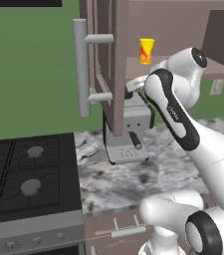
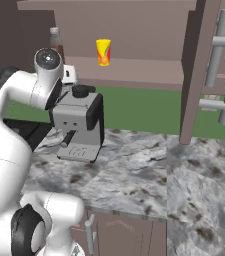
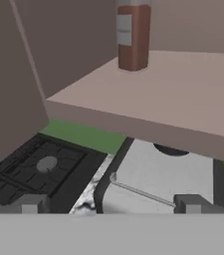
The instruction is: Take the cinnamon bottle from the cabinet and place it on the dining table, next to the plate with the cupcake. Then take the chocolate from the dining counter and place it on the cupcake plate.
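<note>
Bottle: cinnamon bottle (image 3: 133,35), clear glass, reddish-brown powder, pale label.
Place: upright on the cabinet (image 2: 149,30) shelf, left of a yellow cup (image 2: 103,52).
Gripper: gripper (image 3: 111,204) jaws spread wide, empty, above the coffee machine (image 2: 79,127).

The cinnamon bottle (image 3: 133,35) loses its cap to the hand view's top edge, and the arm hides its lower half in the right base view.

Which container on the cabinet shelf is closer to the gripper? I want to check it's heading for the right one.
The cinnamon bottle, reddish-brown, straight ahead of the open gripper. The yellow cup stands farther along the shelf.
</note>
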Motion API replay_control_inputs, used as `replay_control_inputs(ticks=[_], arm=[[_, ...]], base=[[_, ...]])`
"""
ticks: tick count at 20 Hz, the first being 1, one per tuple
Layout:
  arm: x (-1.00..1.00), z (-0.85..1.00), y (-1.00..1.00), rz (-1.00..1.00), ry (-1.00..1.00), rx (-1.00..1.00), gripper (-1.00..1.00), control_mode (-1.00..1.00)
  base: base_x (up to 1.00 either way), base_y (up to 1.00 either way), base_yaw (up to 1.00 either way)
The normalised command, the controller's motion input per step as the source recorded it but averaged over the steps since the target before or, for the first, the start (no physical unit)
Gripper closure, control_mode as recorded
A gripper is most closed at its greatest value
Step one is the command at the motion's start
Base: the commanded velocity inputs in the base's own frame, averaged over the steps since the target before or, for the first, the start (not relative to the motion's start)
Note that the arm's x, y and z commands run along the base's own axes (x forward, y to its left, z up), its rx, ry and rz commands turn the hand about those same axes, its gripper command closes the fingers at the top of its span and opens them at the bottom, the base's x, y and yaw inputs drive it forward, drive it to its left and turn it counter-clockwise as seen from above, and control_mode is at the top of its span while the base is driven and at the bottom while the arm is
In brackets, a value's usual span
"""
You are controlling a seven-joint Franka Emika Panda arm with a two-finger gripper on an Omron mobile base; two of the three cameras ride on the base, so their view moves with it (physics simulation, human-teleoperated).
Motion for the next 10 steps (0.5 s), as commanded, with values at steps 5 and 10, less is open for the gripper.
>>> replay_control_inputs(ticks=[5,10], arm=[[0.42,0.37,0.09,0.0,0.0,0.0,-1.0,-1.0],[0.5,0.29,0.11,-0.03,0.0,0.0,-1.0,-1.0]], base=[[0.0,0.0,0.0],[0.0,0.0,0.0]])
